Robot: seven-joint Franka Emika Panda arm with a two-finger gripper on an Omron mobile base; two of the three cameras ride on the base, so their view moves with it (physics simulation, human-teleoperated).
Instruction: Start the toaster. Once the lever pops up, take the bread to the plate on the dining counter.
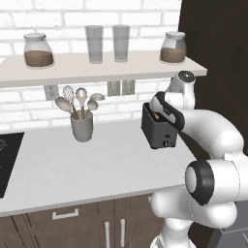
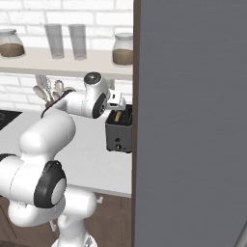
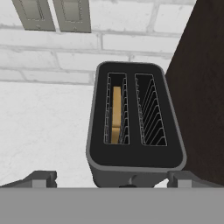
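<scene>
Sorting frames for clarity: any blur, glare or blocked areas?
Left base view: sharp, flat light, arm covers part of the toaster. Right base view: a grey panel blocks the right half. Hand view: crisp, no glare, bread clear in its slot.

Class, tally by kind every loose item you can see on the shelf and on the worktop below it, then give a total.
Jars with brown contents: 2
Drinking glasses: 2
Utensil holder: 1
Toaster: 1
Bread slice, in the toaster's slot: 1
Total: 7
</scene>
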